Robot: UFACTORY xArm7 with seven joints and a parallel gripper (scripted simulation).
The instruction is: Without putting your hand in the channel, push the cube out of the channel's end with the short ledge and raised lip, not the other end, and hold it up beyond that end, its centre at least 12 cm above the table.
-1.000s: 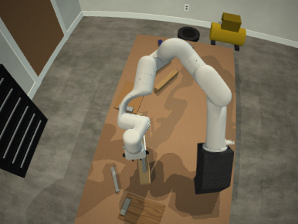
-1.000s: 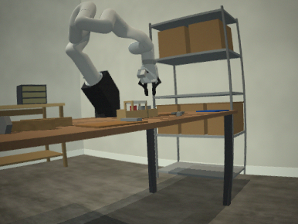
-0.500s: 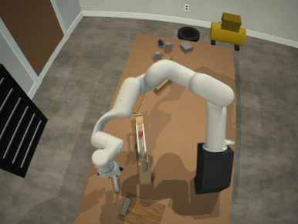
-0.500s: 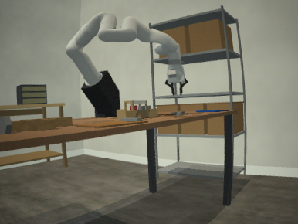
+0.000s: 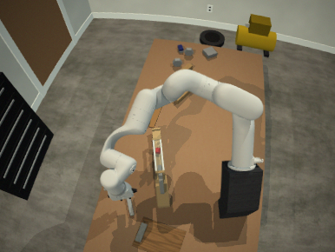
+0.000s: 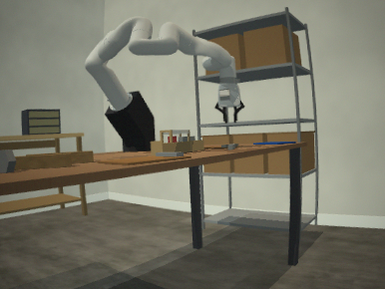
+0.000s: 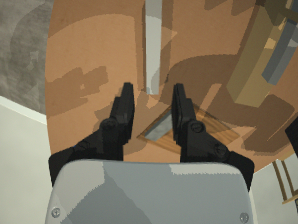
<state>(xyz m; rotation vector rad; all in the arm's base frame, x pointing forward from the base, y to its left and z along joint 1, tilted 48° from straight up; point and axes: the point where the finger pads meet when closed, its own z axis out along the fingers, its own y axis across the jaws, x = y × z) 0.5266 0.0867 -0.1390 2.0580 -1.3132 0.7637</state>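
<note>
A red cube [image 5: 158, 150] [image 6: 176, 140] sits inside a narrow clear-walled channel [image 5: 154, 162] [image 6: 183, 133] in the middle of the table [image 5: 243, 87]. At the channel's near end is a wooden ledge [image 5: 163, 199] with a grey piece [image 5: 161, 184] [image 7: 278, 63] on it. A long grey stick [image 5: 130, 208] [image 7: 153, 43] lies flat on the table to the left of that end. My gripper [image 6: 229, 117] [image 7: 153, 95] hangs high above the stick, pointing down. Its fingers are partly apart with nothing between them.
A wooden board [image 5: 167, 240] [image 7: 160, 125] with a short grey bar lies at the table's near edge. Wooden planks [image 5: 154, 117] lie beyond the channel. Small grey blocks [image 5: 210, 52] sit at the far end. The robot base [image 5: 239, 191] stands to the right. A shelf rack [image 6: 254, 75] stands behind.
</note>
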